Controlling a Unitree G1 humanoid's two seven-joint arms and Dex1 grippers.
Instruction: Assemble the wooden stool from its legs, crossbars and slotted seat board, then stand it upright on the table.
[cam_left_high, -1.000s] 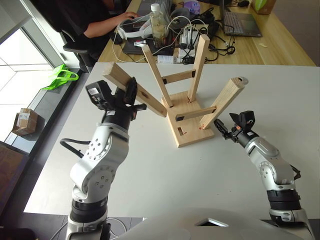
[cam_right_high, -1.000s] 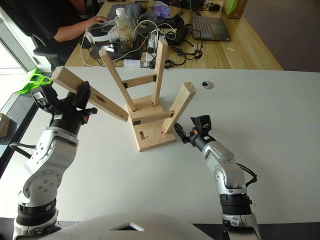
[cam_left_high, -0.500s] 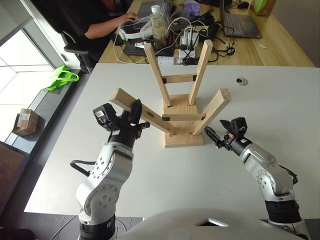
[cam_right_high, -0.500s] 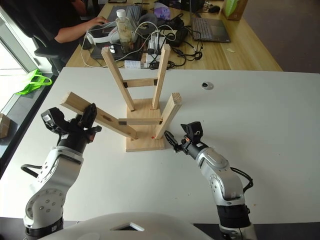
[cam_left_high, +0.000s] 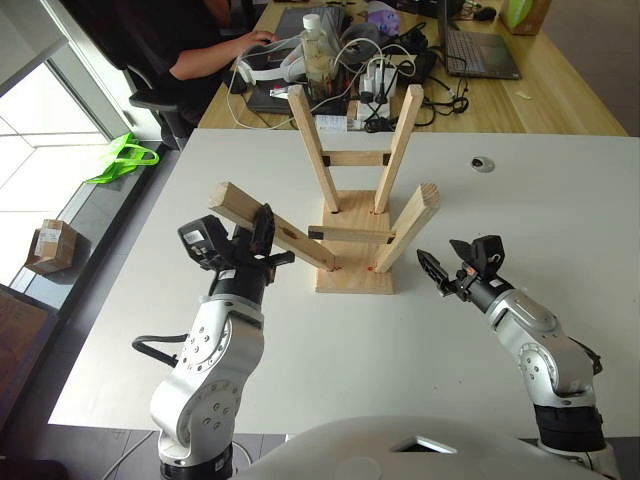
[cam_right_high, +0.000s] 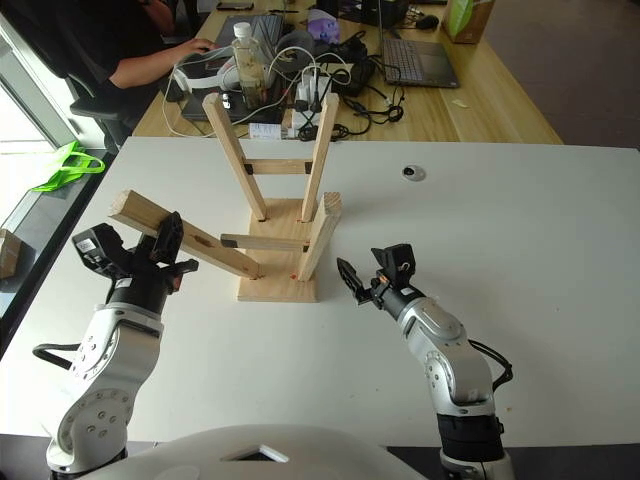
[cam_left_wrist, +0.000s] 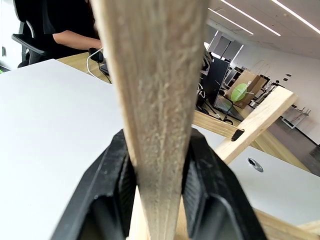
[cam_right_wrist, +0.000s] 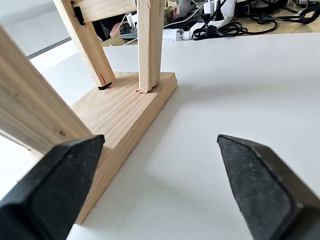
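On the white table, near its middle: the stool (cam_left_high: 355, 250) sits upside down, seat board flat on the tabletop and four legs pointing up.
Seat board: a thick, pale, squared wooden slab (cam_left_high: 356, 280) with visible grain and sharp edges.
Legs: plain square-cut wooden sticks. The two far ones (cam_left_high: 313, 150) splay apart as they rise; the near right one (cam_left_high: 405, 228) leans to the robot's right; the near left one (cam_left_high: 270, 226) slants low and far out to the left, its lower end meeting the board.
Crossbars: thin flat strips, one (cam_left_high: 355, 158) joining the far legs and one (cam_left_high: 345, 234) running between the near legs, with dark joints at their ends.
Left gripper: (cam_left_high: 262, 240) its black fingers (cam_left_wrist: 107, 175) are clamped on both faces of the slanted left leg, partway up its length.
Right gripper: (cam_left_high: 436, 272) fingers spread wide with nothing between them, hovering low over the table just beside the board's right edge and apart from the wood.
Table: (cam_left_high: 520, 220) smooth and matte, with a small round cable hole (cam_left_high: 482, 163) toward its far right.
Behind: a wooden desk (cam_left_high: 560, 95) carrying a clear bottle (cam_left_high: 318, 45), tangled cables (cam_left_high: 400, 60) and a laptop (cam_left_high: 480, 45).
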